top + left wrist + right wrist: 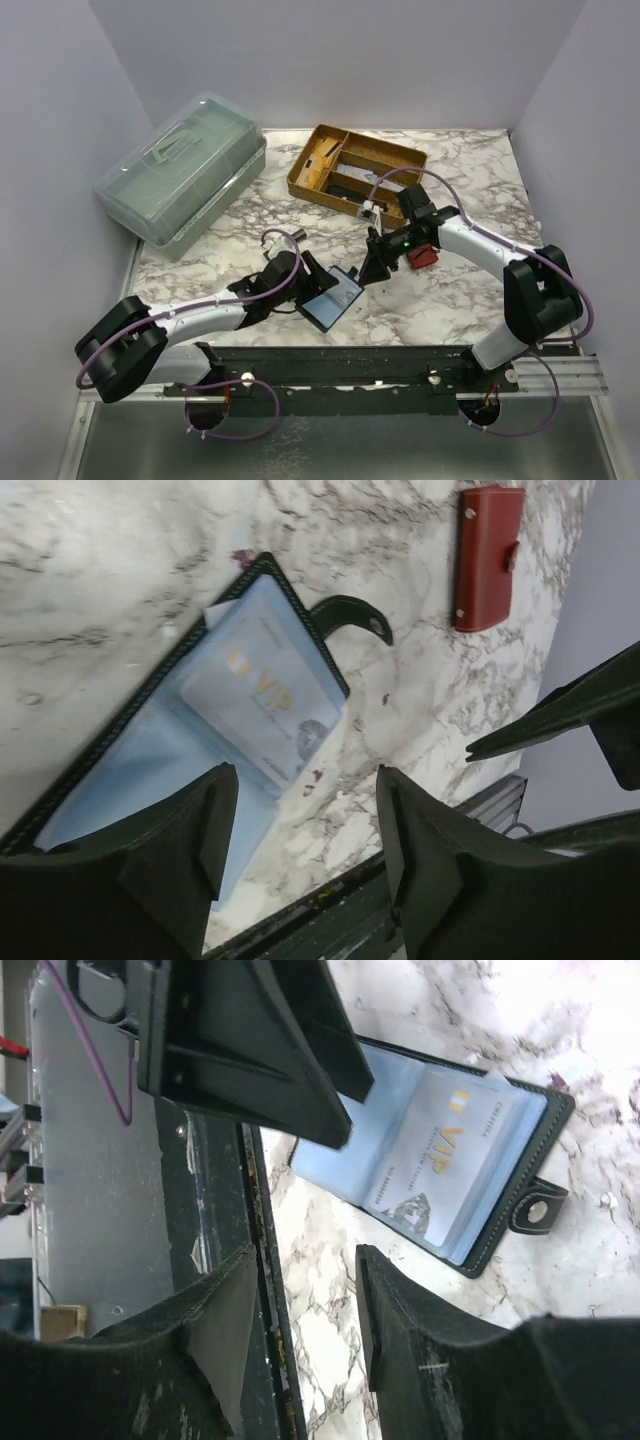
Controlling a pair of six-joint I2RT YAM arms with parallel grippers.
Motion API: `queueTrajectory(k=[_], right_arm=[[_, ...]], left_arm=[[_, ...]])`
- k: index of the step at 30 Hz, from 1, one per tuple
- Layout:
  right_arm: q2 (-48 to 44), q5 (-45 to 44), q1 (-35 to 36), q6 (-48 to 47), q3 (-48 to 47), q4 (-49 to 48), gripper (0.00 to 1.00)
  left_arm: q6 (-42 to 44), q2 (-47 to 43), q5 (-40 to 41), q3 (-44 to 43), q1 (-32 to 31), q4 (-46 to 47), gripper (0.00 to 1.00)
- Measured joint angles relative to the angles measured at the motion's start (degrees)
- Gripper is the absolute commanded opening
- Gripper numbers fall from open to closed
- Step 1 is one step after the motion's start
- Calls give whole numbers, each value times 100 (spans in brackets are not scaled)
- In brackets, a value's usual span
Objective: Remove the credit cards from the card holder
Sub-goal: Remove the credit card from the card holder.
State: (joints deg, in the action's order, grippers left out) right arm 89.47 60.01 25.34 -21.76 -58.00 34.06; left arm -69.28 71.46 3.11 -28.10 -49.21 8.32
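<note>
A black card holder [322, 312] lies open on the marble table, pale blue sleeves up, strap to the right. A pale blue-grey credit card [265, 695] marked VIP sits in its right sleeve; it also shows in the right wrist view [445, 1155]. My left gripper [306, 289] is open and empty, low over the holder's left half [110, 780]. My right gripper [371, 276] is open and empty, just right of the holder [505, 1225], above the table well back from the front rail. In the wrist views my left gripper [305, 815] and right gripper [305, 1305] hold nothing.
A shut red card holder [421, 256] lies by the right arm and shows in the left wrist view [487, 555]. A wooden divided tray [305, 165] stands at the back centre. A grey-green lidded plastic box [185, 175] stands at the back left. A black rail [350, 355] runs along the front edge.
</note>
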Motion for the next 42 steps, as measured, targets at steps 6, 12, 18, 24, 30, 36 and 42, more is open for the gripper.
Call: queueTrajectory(k=[6,12,18,24,30,36,42], right_arm=[[702,-197,57,557,-144,-238,39],[1067,-306,192,892,-339,-387,33],[1416,-404,210,1080,-389,-461,35],[1720,-570,236,1187,-470,-466,37],[1987,-844,249,1233,-732,-463,38],[2068,-1123,286,1272,-763,-455,40],[2133,-1207,337,1274,-804,-435,39]], left_arm=[[-428,-299,433,629,0,247,58],[-704,-490,702,968,0,800,53],[-815,-382,721,1137,0,1281,53],[-876,-66,719,1143,0,1725,48],[-1003,358,673,1167,0,2072,48],[-1152,710,573,1167,0,2188,49],[-1266,826,518,1167,0,2260,48]])
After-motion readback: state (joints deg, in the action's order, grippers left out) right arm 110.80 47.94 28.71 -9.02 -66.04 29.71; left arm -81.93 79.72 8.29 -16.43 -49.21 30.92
